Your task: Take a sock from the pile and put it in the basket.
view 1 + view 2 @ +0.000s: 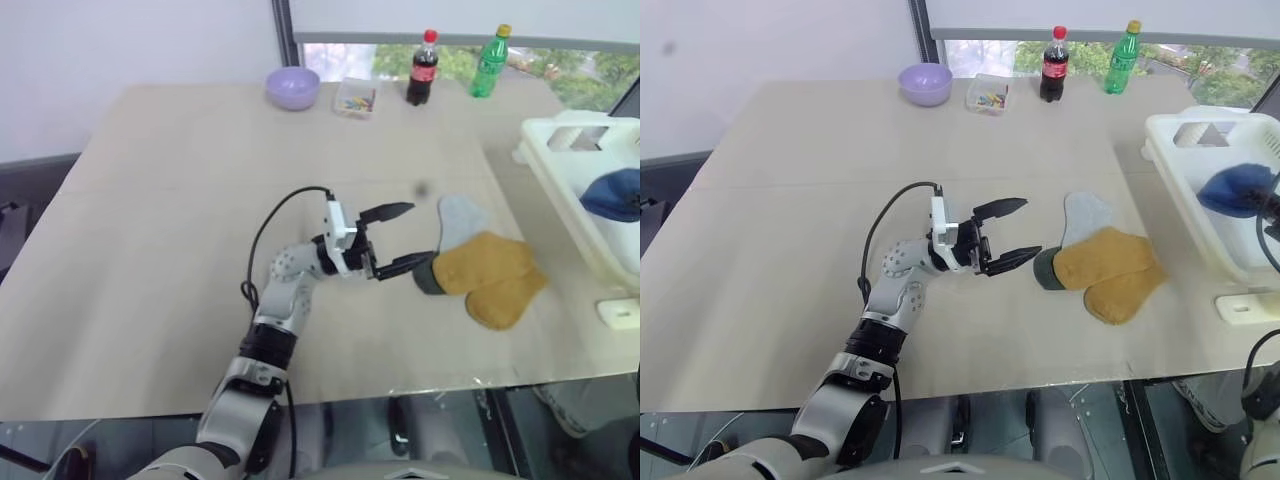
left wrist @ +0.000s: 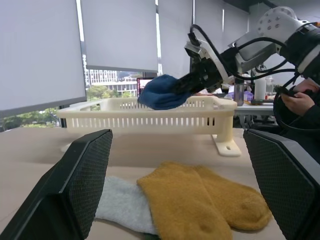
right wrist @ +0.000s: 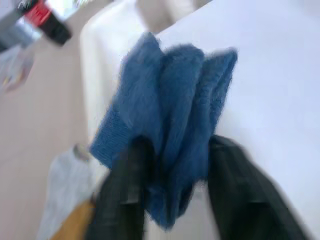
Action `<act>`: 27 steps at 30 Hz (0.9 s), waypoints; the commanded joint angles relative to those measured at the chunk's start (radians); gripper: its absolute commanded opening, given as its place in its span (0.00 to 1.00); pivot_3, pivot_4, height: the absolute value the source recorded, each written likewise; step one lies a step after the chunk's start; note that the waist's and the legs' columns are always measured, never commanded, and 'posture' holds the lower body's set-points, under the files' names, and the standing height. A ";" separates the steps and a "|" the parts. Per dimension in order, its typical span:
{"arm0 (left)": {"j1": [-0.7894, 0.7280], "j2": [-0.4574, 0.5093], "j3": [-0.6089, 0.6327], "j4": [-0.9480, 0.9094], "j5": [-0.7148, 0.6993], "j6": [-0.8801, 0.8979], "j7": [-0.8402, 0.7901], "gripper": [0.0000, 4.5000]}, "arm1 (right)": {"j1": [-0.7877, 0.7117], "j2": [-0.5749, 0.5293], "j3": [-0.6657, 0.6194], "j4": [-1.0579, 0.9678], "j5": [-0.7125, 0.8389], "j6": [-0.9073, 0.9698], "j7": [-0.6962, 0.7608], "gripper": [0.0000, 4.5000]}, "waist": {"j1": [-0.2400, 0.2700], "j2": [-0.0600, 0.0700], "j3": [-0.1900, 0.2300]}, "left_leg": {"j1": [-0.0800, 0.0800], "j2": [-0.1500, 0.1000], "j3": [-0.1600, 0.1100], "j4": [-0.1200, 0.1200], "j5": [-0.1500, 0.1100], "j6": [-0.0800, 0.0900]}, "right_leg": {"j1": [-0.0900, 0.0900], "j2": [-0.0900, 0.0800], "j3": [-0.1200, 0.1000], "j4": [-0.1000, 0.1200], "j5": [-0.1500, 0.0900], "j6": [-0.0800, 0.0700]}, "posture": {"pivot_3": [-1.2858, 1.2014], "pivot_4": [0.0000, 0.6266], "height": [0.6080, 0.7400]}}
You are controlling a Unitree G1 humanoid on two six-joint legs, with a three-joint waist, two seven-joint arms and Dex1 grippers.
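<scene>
The pile lies on the table to the right of centre: two mustard yellow socks (image 1: 490,275), a light grey sock (image 1: 458,215) behind them and a dark one (image 1: 424,276) at their left end. My left gripper (image 1: 415,235) is open, its lower fingertip close to the dark sock. The cream-white basket (image 1: 556,165) stands at the right edge. Above it hangs a blue sock (image 2: 162,92), bunched between the fingers of my right gripper (image 3: 177,145). The same blue sock (image 1: 1232,187) sits over the basket's inside.
At the back of the table stand a lilac bowl (image 1: 292,87), a small clear box (image 1: 356,98), a cola bottle (image 1: 422,68) and a green bottle (image 1: 490,62). The small white piece at the basket's near end is its foot. A person's hand (image 2: 300,100) shows beyond the table.
</scene>
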 commanded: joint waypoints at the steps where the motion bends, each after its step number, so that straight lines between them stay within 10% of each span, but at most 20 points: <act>1: 0.000 0.006 0.007 -0.006 0.004 -0.019 0.008 1.00 | 0.030 -0.055 0.030 -0.005 -0.032 -0.086 0.009 0.87 | -0.001 0.001 0.000 | 0.000 0.000 0.000 0.000 0.000 0.000 | 0.000 0.000 0.000 0.000 0.000 0.000 | 0.52 0.24 1.00; 14: 0.117 0.174 0.056 -0.169 -0.020 0.110 0.069 1.00 | 0.305 0.025 0.148 -0.591 0.098 -0.422 0.260 0.98 | -0.020 0.004 -0.002 | 0.005 0.004 0.003 0.000 0.000 0.001 | 0.000 0.006 0.006 0.001 -0.002 0.004 | 0.52 0.24 1.00; 27: 0.646 0.442 0.300 -0.691 -0.153 0.443 0.251 1.00 | 0.852 0.295 0.365 -0.879 0.161 -0.673 0.447 0.98 | -0.008 0.004 -0.003 | 0.002 0.004 0.002 0.000 -0.001 0.001 | -0.001 0.005 0.013 -0.001 -0.004 0.000 | 0.52 0.24 1.00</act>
